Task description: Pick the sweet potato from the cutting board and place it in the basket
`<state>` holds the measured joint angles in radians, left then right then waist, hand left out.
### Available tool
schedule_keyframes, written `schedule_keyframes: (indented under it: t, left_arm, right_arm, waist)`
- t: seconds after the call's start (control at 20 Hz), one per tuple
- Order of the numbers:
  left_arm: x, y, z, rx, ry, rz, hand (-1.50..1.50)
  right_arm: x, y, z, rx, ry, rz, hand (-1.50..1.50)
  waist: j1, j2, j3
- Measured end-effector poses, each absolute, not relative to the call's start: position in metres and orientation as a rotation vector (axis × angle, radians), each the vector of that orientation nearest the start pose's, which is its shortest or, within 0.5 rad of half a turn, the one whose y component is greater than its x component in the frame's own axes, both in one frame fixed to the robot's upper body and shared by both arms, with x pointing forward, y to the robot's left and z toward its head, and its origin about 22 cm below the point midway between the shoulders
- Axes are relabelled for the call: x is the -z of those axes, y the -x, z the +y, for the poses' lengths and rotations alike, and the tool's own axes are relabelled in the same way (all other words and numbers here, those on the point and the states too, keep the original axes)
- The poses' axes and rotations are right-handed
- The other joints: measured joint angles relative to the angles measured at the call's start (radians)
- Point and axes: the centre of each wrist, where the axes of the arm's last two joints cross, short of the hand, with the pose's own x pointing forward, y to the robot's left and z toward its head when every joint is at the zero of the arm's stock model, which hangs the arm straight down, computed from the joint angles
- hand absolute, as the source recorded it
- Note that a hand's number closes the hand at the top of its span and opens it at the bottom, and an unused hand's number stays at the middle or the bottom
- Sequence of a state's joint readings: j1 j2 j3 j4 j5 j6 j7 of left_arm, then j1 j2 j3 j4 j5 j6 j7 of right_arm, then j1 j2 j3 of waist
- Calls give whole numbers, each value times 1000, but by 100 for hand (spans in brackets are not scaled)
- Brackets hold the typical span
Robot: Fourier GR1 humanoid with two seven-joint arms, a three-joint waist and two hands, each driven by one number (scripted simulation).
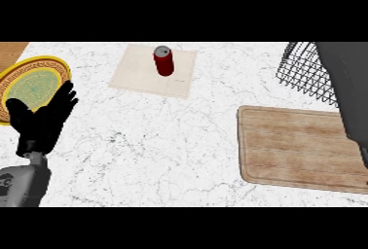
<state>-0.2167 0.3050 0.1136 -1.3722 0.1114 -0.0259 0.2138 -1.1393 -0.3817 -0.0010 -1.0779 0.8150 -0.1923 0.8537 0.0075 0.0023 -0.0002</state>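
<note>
Far left edge: corner of a brown wooden surface (10, 48) at the top. Just below it, round yellow-rimmed plate with a green patterned centre (32, 85), lying flat on the white marbled counter (158, 141).

Left side: grey left forearm entering from the lower edge, black left hand (43, 116) upright, fingers straight and spread, holding nothing, its fingertips overlapping the plate's lower right rim in this view.

Centre top: pale beige square mat (140, 78) flat on the counter, with a red cylindrical can with a grey top (164, 61) standing upright on its upper middle.

Right of centre: rectangular light-brown wooden cutting board (295, 151), flat on the counter, its visible surface bare. Sweet potato not seen on the board nor anywhere else in view.

Upper right: black wire basket (305, 73), only partly in frame, contents not discernible.

Far right edge: dark grey right forearm (348, 97) crossing over the basket and the board's right end. Right hand itself outside the frame; state of its fingers cannot be told.
</note>
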Motion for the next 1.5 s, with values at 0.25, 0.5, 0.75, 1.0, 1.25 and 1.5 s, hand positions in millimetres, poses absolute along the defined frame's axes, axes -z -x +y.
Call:
schedule_keyframes:
  t: [0.25, 0.5, 0.75, 1.0, 1.25, 1.5]
  left_arm:
    - [-39, -292, 314, 69, -188, -1388, 0]
    - [-41, -295, 315, 76, -188, -1387, 0]
    - [-40, -297, 314, 83, -185, -1391, 0]
    - [-38, -296, 315, 89, -180, -1393, 0]
    - [-40, -299, 311, 88, -182, -1400, 0]
    - [-36, -293, 315, 86, -175, -1391, 0]
  right_arm:
    - [-275, -424, -231, -169, 1222, -1400, 150]
    - [-249, -430, -262, -152, 1211, -1401, 150]
    - [-227, -436, -285, -118, 1192, -1408, 150]
    - [-207, -438, -315, 36, 1249, -1338, -150]
    - [-186, -439, -331, 21, 1238, -1341, -150]
    - [-190, -442, -341, 60, 1206, -1412, -150]
  waist:
    - [-1, -1, 0]
    - [1, 0, 0]
    - [3, 1, 0]
    - [7, 3, 1]
    - [8, 3, 1]
    - [12, 4, 1]
